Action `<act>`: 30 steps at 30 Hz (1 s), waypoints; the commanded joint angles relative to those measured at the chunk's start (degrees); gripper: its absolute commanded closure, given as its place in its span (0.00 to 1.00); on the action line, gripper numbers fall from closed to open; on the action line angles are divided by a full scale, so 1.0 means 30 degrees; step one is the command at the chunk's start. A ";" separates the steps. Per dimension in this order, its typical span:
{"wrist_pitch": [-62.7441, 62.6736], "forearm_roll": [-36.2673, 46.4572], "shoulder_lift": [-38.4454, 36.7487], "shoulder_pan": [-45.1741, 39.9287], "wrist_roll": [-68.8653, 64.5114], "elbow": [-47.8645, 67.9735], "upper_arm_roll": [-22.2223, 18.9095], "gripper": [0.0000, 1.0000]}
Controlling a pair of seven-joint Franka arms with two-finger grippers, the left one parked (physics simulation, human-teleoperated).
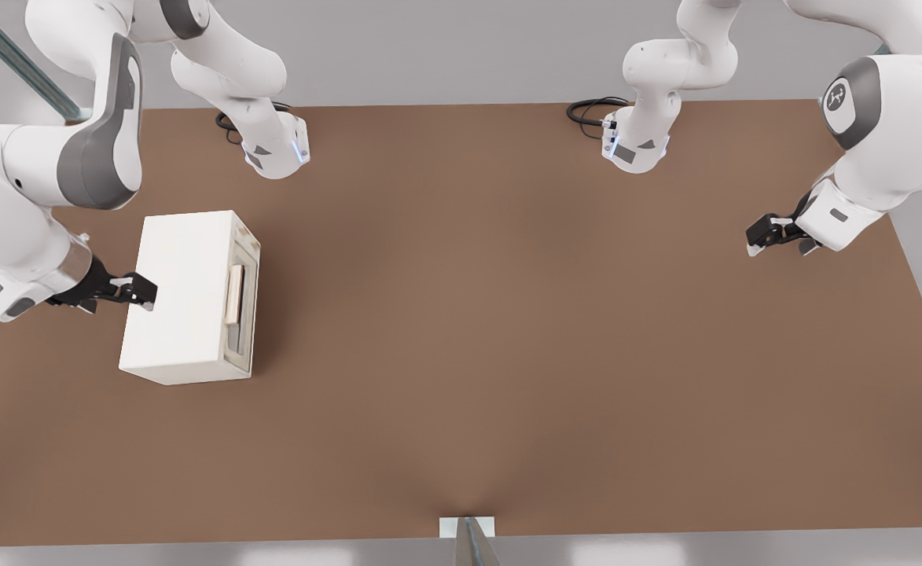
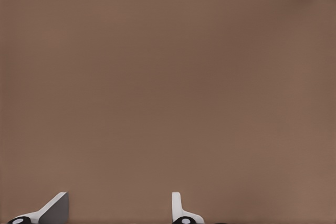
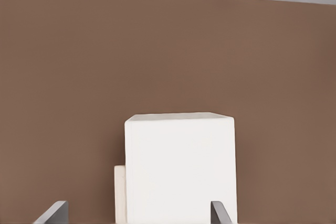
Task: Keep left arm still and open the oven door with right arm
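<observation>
The cream box oven [image 1: 185, 299] stands on the brown table [image 1: 508, 354] at the front view's left. Its oven door [image 1: 242, 299] faces the front view's right and lies flush against the body, with the pale beige bar handle [image 1: 234, 294] across it. My right arm's gripper [image 1: 140, 289] is at the opposite side of the oven, by the back top edge, away from the door. In the right wrist view the oven [image 3: 178, 166] fills the space ahead of my open gripper [image 3: 136, 216], with a beige strip [image 3: 119, 192] showing at one side. Nothing is between the fingers [image 3: 52, 212].
Both arm bases [image 1: 276, 149] [image 1: 635, 145] with black cables stand at the table's far edge. The parked arm's gripper [image 1: 775, 232] hangs over the front view's right side. A metal post [image 1: 468, 538] sits at the near edge.
</observation>
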 commanded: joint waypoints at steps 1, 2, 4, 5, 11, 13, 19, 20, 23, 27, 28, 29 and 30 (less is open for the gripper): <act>-0.0014 -0.0020 -0.0017 0.0005 -0.0815 0.0013 0.0002 0.00; -0.0014 -0.0020 -0.0017 0.0005 -0.0786 0.0013 0.0002 0.00; -0.0481 -0.0517 -0.0017 0.0005 -0.0815 -0.0045 0.0060 0.00; -0.1244 -0.1833 -0.0017 0.0209 -0.0756 -0.0074 0.0090 0.00; -0.4321 -0.9717 0.0921 0.5044 0.7794 -0.2446 0.0704 0.00; -0.3559 -1.0420 0.0745 0.5015 1.2307 -0.4585 0.2344 0.01; -0.3295 -1.0450 0.0920 0.5044 1.6675 -0.5729 0.4162 0.77; -0.3208 -1.0450 0.1067 0.5044 1.7114 -0.5904 0.4191 0.85; -0.1187 -1.0860 0.0950 0.4575 1.8579 -0.8218 0.4191 0.91; 0.0308 -1.1680 0.0979 0.4106 1.8668 -0.9596 0.4191 0.91; 0.0425 -1.1680 0.1038 0.4106 1.8755 -0.9654 0.4191 0.91; 0.0630 -1.1739 0.1067 0.4106 1.8726 -0.9772 0.4191 0.91; 0.1128 -1.2032 0.1067 0.4048 1.8726 -1.0182 0.4162 0.91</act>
